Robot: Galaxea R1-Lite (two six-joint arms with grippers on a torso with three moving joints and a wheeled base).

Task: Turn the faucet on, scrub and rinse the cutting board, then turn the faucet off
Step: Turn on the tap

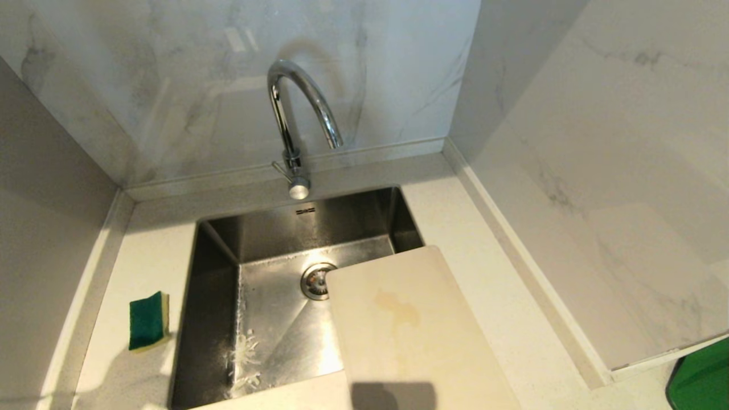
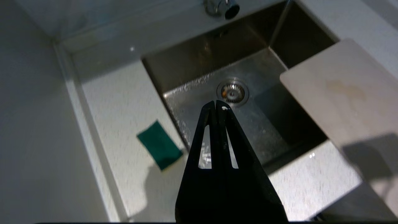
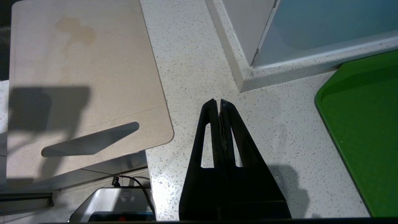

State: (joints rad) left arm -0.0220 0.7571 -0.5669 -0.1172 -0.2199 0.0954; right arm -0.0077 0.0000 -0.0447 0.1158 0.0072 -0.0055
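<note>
Speckled countertop, sponge left of sink, cutting board overhanging it

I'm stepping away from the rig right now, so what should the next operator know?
Left gripper: shut, empty, held above the sink, pointing toward the drain.
Right gripper: shut, empty, over the speckled counter beside the cutting board, with a green tray on its other side.
Faucet: no water running from it; its lever is untouched.
Cutting board: lies across the sink's right front corner, partly over the basin, yellowish stain still on it.
Sponge: on the counter left of the sink.
Done: nothing visible yet.
Left: turn on the water, scrub, rinse, turn it off.
</note>
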